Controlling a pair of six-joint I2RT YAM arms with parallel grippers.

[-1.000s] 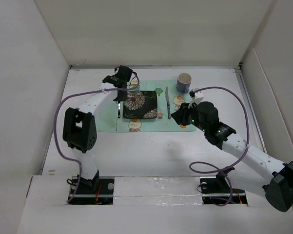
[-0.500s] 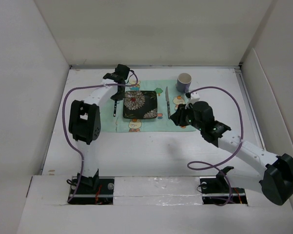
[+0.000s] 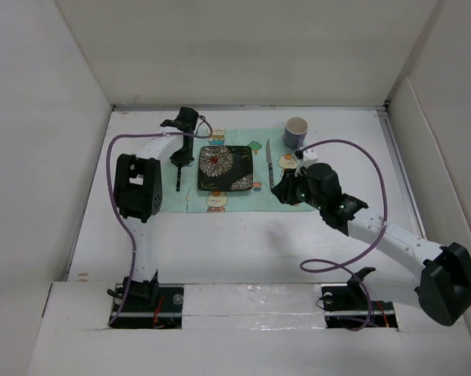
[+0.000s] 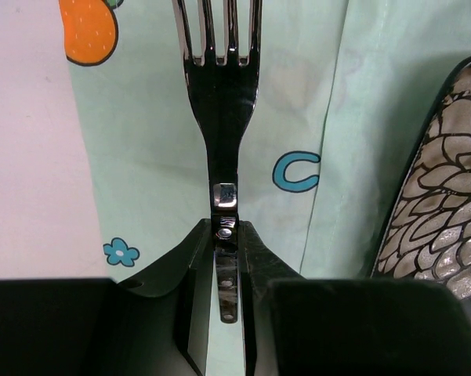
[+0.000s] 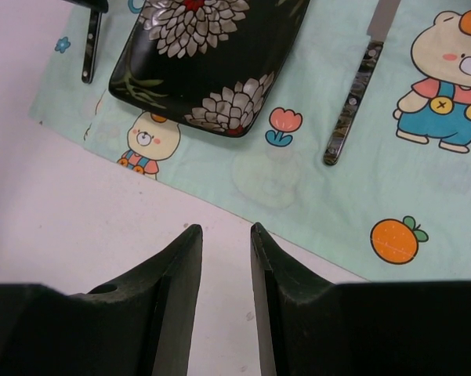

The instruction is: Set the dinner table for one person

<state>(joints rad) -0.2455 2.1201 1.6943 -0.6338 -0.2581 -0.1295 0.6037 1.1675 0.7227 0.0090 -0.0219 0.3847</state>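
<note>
L gripper (image 4: 226,235) clamped on fork (image 4: 222,94) handle, tines over placemat (image 4: 141,157), R gripper (image 5: 226,235) narrowly parted, empty

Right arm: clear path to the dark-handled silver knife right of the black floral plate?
Likely yes. The right gripper is open, empty, just short of the dark-handled silver knife; nothing stands between them on the mint-green placemat.

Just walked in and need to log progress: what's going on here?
The left claw grips a fork by its handle, over the green placemat just left of the black flowered plate; whether it touches the cloth is unclear. A knife lies right of the plate, a cup beyond it. The right claw hovers empty, jaws slightly apart, over the dinner table by the mat's front edge.
</note>
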